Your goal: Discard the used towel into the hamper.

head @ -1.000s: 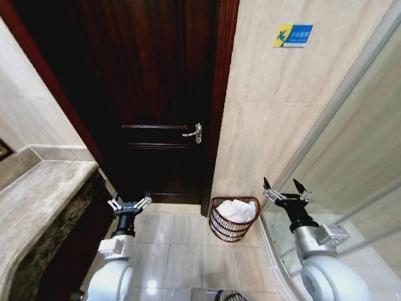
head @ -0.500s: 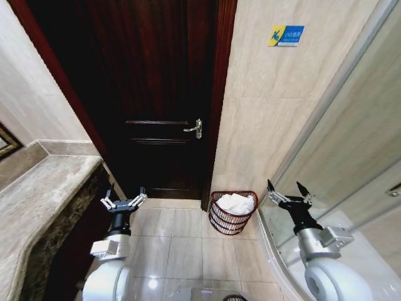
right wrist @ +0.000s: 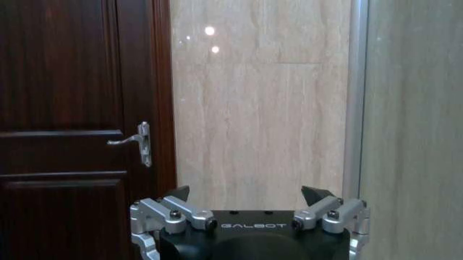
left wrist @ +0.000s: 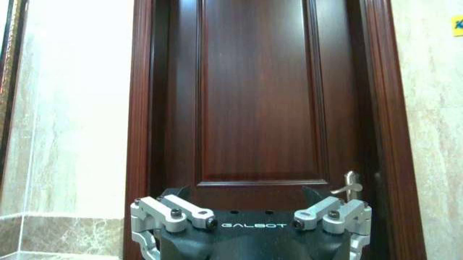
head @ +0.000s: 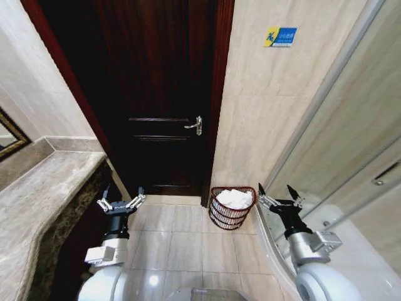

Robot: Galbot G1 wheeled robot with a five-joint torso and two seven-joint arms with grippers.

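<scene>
Facing a dark wooden door (head: 160,94), I am looking down at a tiled floor (head: 182,241) running beside a marble counter (head: 44,200). The hamper (head: 232,208) is sitting on the floor against the wall, just beside the door frame, with the white towel (head: 235,198) lying inside it. I am holding my left gripper (head: 120,203) and right gripper (head: 278,201) raised, both spread wide and gripping nothing.

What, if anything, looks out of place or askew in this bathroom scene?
Nothing stands out. The hamper stands upright on the floor by the door frame, the white towel inside it. The left gripper and right gripper are open, holding nothing.
</scene>
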